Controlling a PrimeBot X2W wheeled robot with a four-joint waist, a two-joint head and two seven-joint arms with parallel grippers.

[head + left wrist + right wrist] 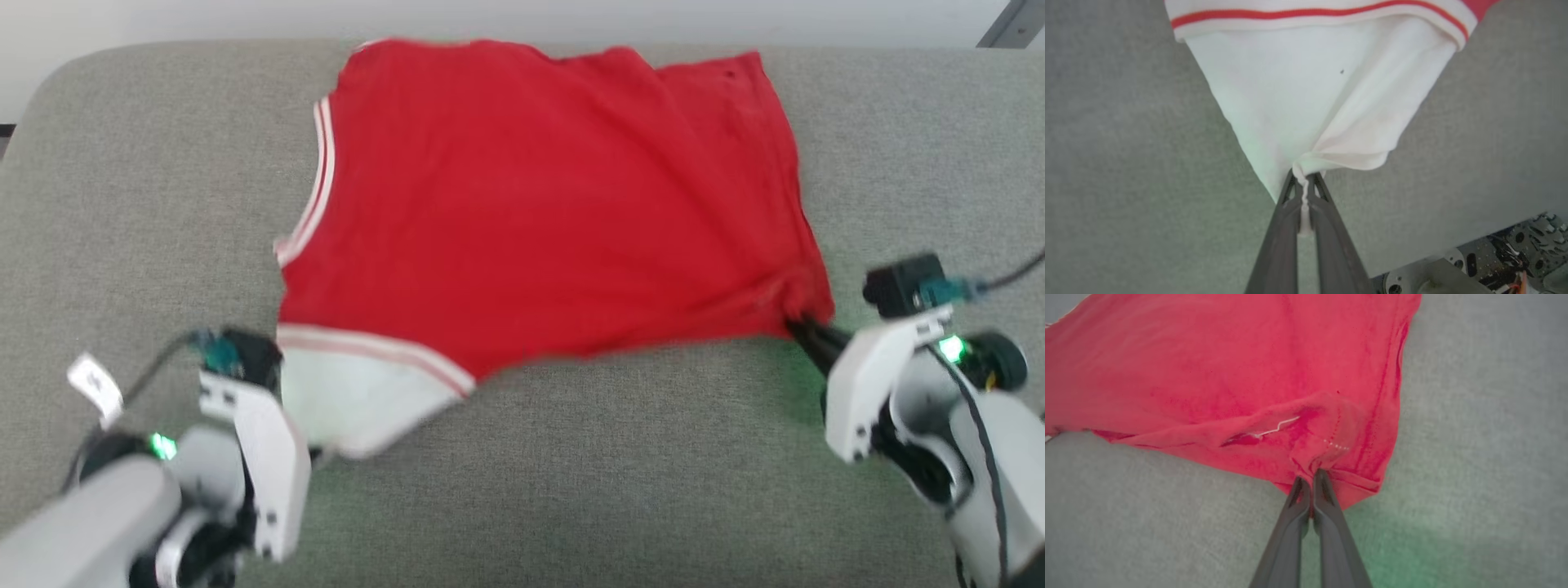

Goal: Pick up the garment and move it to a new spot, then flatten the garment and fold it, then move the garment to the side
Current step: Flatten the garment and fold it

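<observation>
You have the garment (539, 204) spread red side up on the grey cushion (571, 490), mostly flat, with shallow diagonal creases across its body. Its far edge lies close to the cushion's far edge. At the garment's near left corner your left claw (1303, 181) is closed on the white sleeve (1323, 94). It holds only a thin twist of cloth between the fingers, and the sleeve is drawn into a taut triangle toward them. At the garment's near right corner your right claw (1311, 477) is clamped on the bunched hem corner (1331, 457), with the fabric gathered into folds just ahead of the fingertips. The weak point, as I judge it, is the left hold. So little sleeve is pinched that a firm pull away from the garment could slip it free, and that side would drop. The two holds are also unlike: one is on a loose sleeve and the other on the hem. An even outward pull would likely stretch the sleeve while the body stays slack, so the creases would remain or the garment would skew. If you drag toward its far side, the garment could go over the cushion's edge. The bunching at the right corner may set a crooked fold line if you lay it down as it is.
</observation>
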